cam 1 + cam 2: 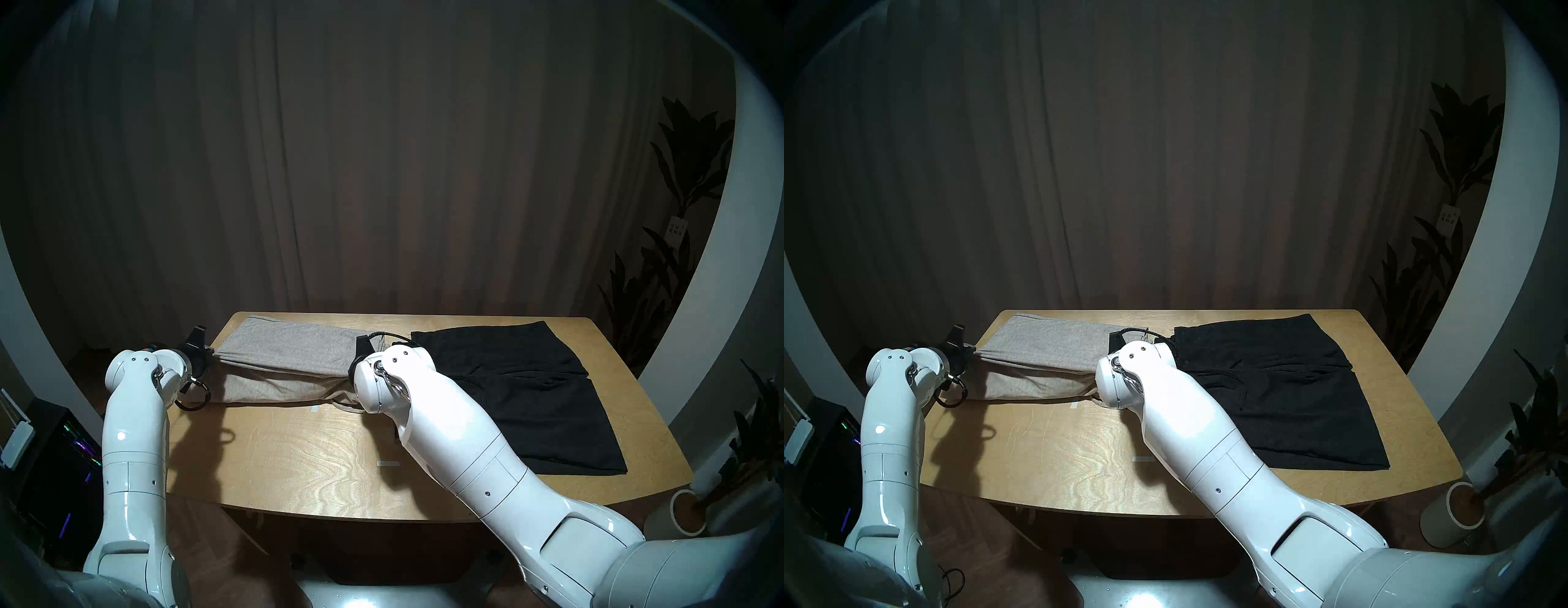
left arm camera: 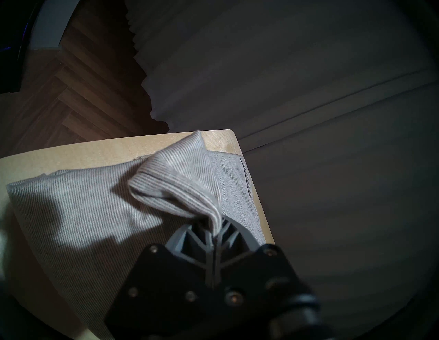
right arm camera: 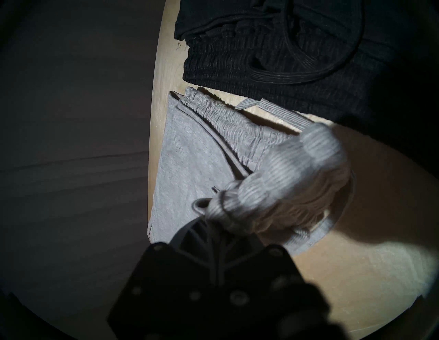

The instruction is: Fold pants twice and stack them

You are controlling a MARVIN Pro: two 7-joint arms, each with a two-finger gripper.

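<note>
While both grippers pinch near corners of the light heather grey knit pants, fold 1 looks underway: left gripper clamps the hem corner, right gripper the waistband corner. Next, carry this edge onto the far edge, squarely. Flat black knit pants lie right, unfolded.

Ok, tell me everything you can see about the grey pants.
The grey pants are a light heather, finely ribbed knit with a gathered elastic waistband and pale cord. They lie on the left half of the wooden table, stretched sideways and partly doubled over. The left claw pinches one end, the right claw the waistband end, beside the black pants.
</note>
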